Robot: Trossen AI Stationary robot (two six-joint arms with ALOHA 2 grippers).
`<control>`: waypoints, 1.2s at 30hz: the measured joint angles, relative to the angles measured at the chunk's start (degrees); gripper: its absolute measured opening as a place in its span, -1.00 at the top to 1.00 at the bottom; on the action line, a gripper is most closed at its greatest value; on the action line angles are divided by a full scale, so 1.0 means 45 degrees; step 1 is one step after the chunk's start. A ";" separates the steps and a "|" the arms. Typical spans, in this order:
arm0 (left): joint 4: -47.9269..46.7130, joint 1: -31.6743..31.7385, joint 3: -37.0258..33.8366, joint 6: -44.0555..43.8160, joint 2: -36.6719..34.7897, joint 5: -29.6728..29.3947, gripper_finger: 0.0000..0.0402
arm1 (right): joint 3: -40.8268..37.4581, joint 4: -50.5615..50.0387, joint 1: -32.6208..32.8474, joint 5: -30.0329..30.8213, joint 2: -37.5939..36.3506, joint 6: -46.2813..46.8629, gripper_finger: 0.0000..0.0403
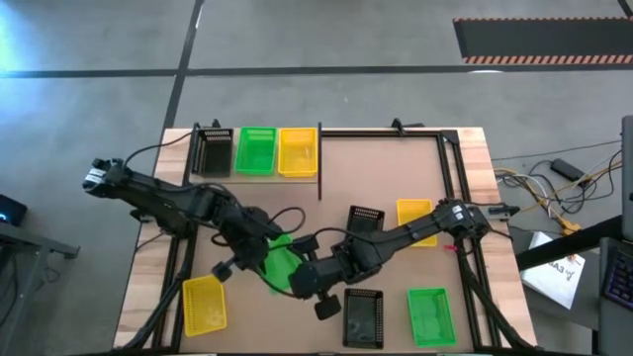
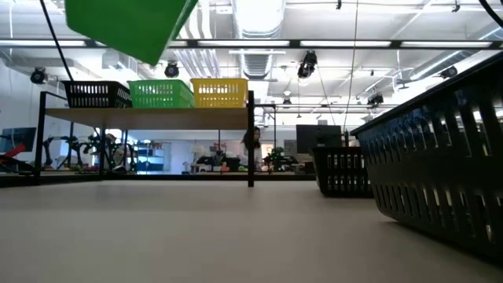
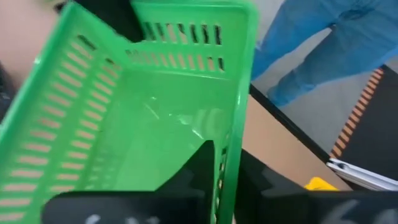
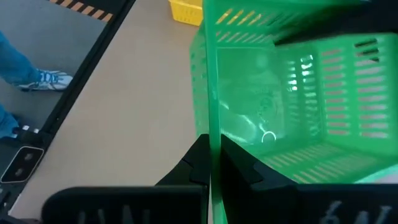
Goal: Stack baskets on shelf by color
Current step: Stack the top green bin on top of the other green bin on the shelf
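Both grippers hold one bright green basket [image 1: 282,262] between them, above the table's near-middle; in the low view this green basket [image 2: 130,23] hangs high over the tabletop. My left gripper [image 1: 259,259] is shut on one of its walls and my right gripper [image 1: 309,279] on another. The raised shelf [image 2: 149,118] at the far left carries a black basket [image 1: 211,151], a green basket [image 1: 256,151] and a yellow basket [image 1: 298,151] side by side on their bottoms. My left gripper pinches a side wall [image 3: 233,155] of the green basket at its rim, one finger [image 3: 196,165] inside the basket and one finger [image 3: 264,183] outside. The basket is lifted clear of the table and tilted. My right gripper pinches another side wall [image 4: 213,134] of the same basket at its rim, one finger [image 4: 198,165] outside and one finger [image 4: 239,168] inside. The basket hangs clear of the table.
On the brown tabletop lie a yellow basket [image 1: 205,303] near left, a black basket [image 1: 363,318] and a green basket [image 1: 431,316] near right, another black basket [image 1: 365,220] and a yellow basket [image 1: 417,220] mid-right. A person's jeans [image 3: 323,43] show beside the table.
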 joint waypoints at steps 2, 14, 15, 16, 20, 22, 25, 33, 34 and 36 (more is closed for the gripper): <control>-0.0111 0.0000 0.0000 0.0003 0.0004 0.0190 0.97 | -0.0005 0.0083 -0.0057 0.0009 0.0000 -0.0097 0.96; -0.2327 -0.0107 0.0005 -0.1490 -0.0144 0.0831 1.00 | -0.0146 0.2620 -0.0888 -0.0623 -0.0052 -0.1883 0.34; -0.2470 -0.0107 0.0005 -0.1750 -0.0193 0.0830 1.00 | -0.0141 0.2656 -0.0908 -0.0687 -0.0130 -0.1995 0.28; -0.2577 -0.0107 0.0005 -0.2097 -0.0277 0.0829 1.00 | -0.0141 0.2449 -0.0908 -0.0752 -0.0270 -0.2179 0.23; -0.2503 -0.0107 0.0210 -0.4054 -0.0915 0.0819 1.00 | -0.0144 0.0740 -0.0903 -0.0774 -0.1177 -0.1777 0.13; -0.2408 -0.0107 0.0580 -0.5499 -0.1318 0.0624 1.00 | -0.0323 -0.0296 -0.0950 -0.0755 -0.1762 -0.0945 0.13; -0.2092 -0.0112 0.1416 -0.7984 -0.1920 -0.0175 1.00 | -0.1122 -0.1657 -0.0979 -0.0568 -0.2688 0.0205 0.18; -0.1485 0.0815 0.4435 -1.1428 -0.2175 -0.7021 1.00 | -0.5800 -0.1226 -0.0976 0.1209 -0.5886 0.2054 0.44; -0.1492 0.1207 0.4707 -1.1641 -0.2082 -0.7789 1.00 | -0.6433 -0.0887 -0.0976 0.1408 -0.6285 0.2219 0.47; -0.1609 0.2107 0.5174 -1.2094 -0.1886 -0.9162 1.00 | -0.7598 -0.0207 -0.0986 0.1677 -0.6995 0.2528 0.53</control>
